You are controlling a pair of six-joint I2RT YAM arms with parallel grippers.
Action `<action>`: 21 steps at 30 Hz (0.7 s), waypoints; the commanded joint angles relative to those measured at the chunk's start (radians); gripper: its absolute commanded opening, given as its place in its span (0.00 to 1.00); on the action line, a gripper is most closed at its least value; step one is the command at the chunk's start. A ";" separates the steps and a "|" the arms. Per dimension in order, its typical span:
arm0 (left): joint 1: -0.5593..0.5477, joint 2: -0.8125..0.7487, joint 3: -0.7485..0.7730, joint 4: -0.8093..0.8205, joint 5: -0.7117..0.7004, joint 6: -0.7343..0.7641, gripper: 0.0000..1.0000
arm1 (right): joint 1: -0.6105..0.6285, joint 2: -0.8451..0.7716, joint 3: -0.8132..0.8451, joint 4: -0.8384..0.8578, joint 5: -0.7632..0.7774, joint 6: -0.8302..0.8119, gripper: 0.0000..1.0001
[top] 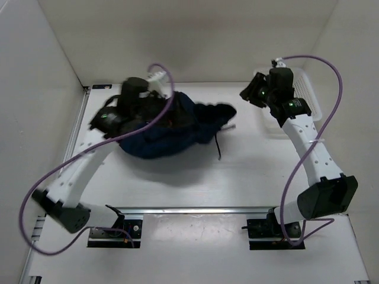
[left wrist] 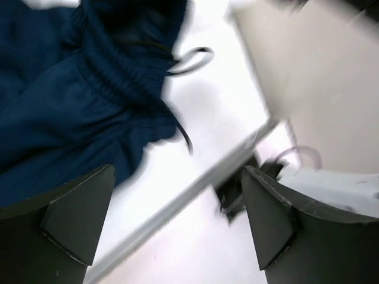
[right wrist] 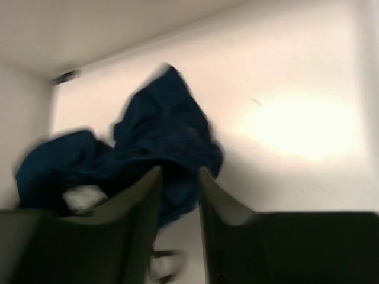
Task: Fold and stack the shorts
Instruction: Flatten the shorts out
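Find the shorts (top: pixel 169 127) bunched in a loose heap in the air above the far left-centre of the counter (top: pixel 249 171), with the gathered waistband (left wrist: pixel 127 80) crumpled and the drawstring (top: pixel 218 148) trailing toward the near side. Note the left hand (left wrist: pixel 177 219) spread wide over the heap's left part, gripping nothing. Note the right hand (right wrist: pixel 179 195) raised by the white basket (top: pixel 311 94), well apart from the cloth, partly open on nothing. Looks like the flattening step, with no fold yet made. Lower the left hand onto a waistband corner, not the middle of the heap, and pinch both layers there. Bring the right hand across, open it, and take the opposite waistband corner. Lift and draw apart so the legs hang free, then lay flat before folding. Keep the drawstring out from under the fingertips.
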 commanded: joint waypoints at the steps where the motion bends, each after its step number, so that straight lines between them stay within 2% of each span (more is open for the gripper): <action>1: -0.049 0.121 -0.079 0.011 0.032 -0.035 1.00 | -0.108 -0.004 -0.111 -0.004 -0.014 0.016 0.51; 3: -0.040 0.121 -0.079 0.011 -0.008 -0.035 0.96 | -0.120 -0.048 -0.151 -0.004 -0.039 -0.001 0.51; 4: -0.006 0.106 -0.079 0.011 -0.023 -0.035 0.89 | -0.120 -0.066 -0.189 -0.004 -0.039 -0.001 0.47; 5: 0.015 0.097 -0.079 0.011 -0.037 -0.035 0.75 | -0.111 -0.105 -0.209 -0.004 -0.039 -0.001 0.37; 6: 0.040 0.087 -0.079 0.011 -0.075 -0.035 0.56 | -0.111 -0.120 -0.229 -0.004 -0.039 -0.001 0.26; 7: 0.093 0.078 -0.103 0.011 -0.094 -0.035 0.20 | -0.076 -0.145 -0.261 -0.022 -0.053 -0.011 0.10; 8: 0.126 0.078 -0.117 -0.005 -0.111 -0.035 0.10 | -0.051 -0.145 -0.275 -0.037 -0.062 -0.011 0.05; 11: 0.258 0.087 -0.191 -0.045 -0.142 -0.059 0.10 | 0.059 -0.168 -0.350 -0.103 -0.062 0.002 0.02; 12: 0.288 0.099 -0.215 -0.056 -0.155 -0.070 0.10 | 0.085 -0.179 -0.380 -0.104 -0.083 0.040 0.06; 13: 0.318 0.100 -0.244 -0.065 -0.155 -0.082 0.12 | 0.128 -0.189 -0.413 -0.104 -0.097 0.064 0.26; 14: 0.370 0.125 -0.304 -0.065 -0.155 -0.096 0.19 | 0.143 -0.189 -0.480 -0.104 -0.112 0.093 0.36; 16: 0.407 0.145 -0.359 -0.065 -0.145 -0.111 0.51 | 0.157 -0.200 -0.550 -0.085 -0.148 0.187 0.57; 17: 0.431 0.156 -0.384 -0.065 -0.145 -0.111 0.73 | 0.157 -0.209 -0.587 -0.064 -0.184 0.221 0.71; 18: 0.441 0.167 -0.431 -0.065 -0.145 -0.122 0.90 | 0.157 -0.209 -0.657 -0.006 -0.270 0.252 0.75; 19: 0.450 0.184 -0.456 -0.049 -0.145 -0.131 1.00 | 0.148 -0.209 -0.689 0.019 -0.299 0.284 0.77; 21: 0.474 0.214 -0.513 -0.016 -0.145 -0.131 1.00 | 0.139 -0.200 -0.745 0.068 -0.330 0.355 0.77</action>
